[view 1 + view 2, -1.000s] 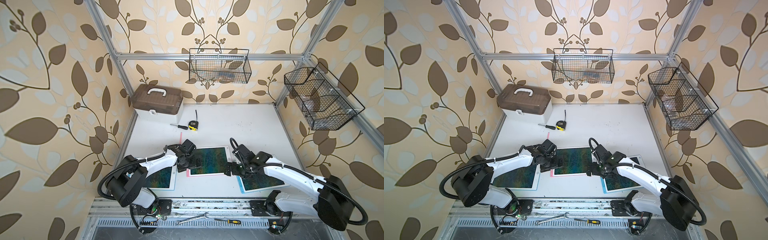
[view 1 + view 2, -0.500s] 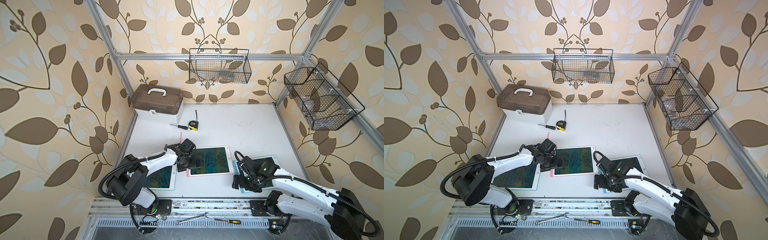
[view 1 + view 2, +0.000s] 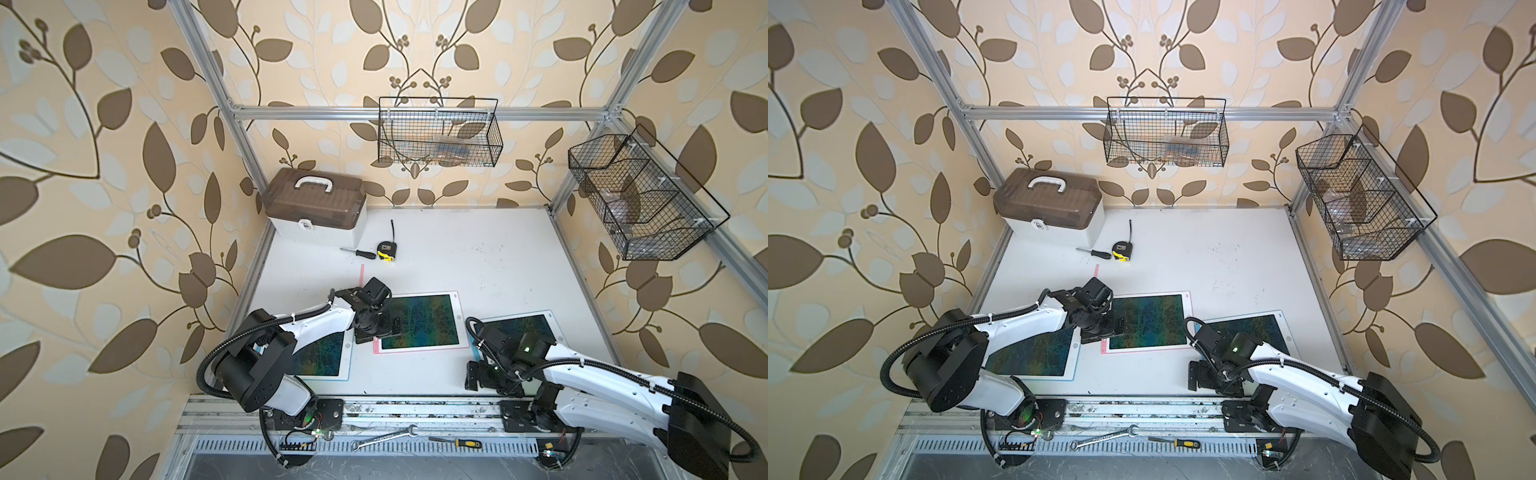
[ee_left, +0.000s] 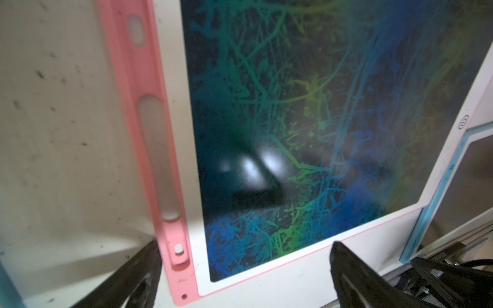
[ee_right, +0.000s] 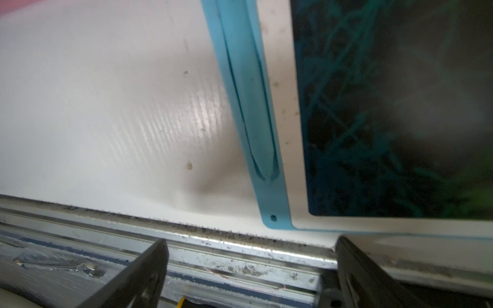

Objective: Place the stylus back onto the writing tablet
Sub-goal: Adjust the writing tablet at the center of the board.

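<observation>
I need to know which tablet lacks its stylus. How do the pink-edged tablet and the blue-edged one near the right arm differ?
The pink-edged tablet has a pink side strip, the blue-edged tablet a blue one. The pink-edged tablet's slot is empty; the blue-edged tablet's seems to hold a blue stylus. Both lie flat with scribbled screens.

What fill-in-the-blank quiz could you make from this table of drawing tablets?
The middle tablet has a ___ frame.
The left claw stands ___, gripping nothing.
The toolbox carries a white ___ on its brown lid.
Missing words: pink; open; handle.
</observation>
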`<act>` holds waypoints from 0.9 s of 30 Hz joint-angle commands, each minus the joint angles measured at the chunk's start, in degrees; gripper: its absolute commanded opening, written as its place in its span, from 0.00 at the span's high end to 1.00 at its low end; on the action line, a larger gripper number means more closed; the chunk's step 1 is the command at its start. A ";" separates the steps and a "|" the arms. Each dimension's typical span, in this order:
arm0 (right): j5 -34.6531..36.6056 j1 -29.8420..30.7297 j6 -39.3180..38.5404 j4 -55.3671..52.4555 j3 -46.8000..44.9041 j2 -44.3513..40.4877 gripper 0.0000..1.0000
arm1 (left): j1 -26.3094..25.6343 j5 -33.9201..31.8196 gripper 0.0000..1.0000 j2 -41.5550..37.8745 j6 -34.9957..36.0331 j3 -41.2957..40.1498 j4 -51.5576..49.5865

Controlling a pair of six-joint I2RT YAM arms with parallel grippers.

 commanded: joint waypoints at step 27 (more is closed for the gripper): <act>2.88 -13.67 -8.04 -0.29 2.72 -1.30 0.05 | 2.11 -3.45 0.01 -9.88 3.84 9.47 -16.01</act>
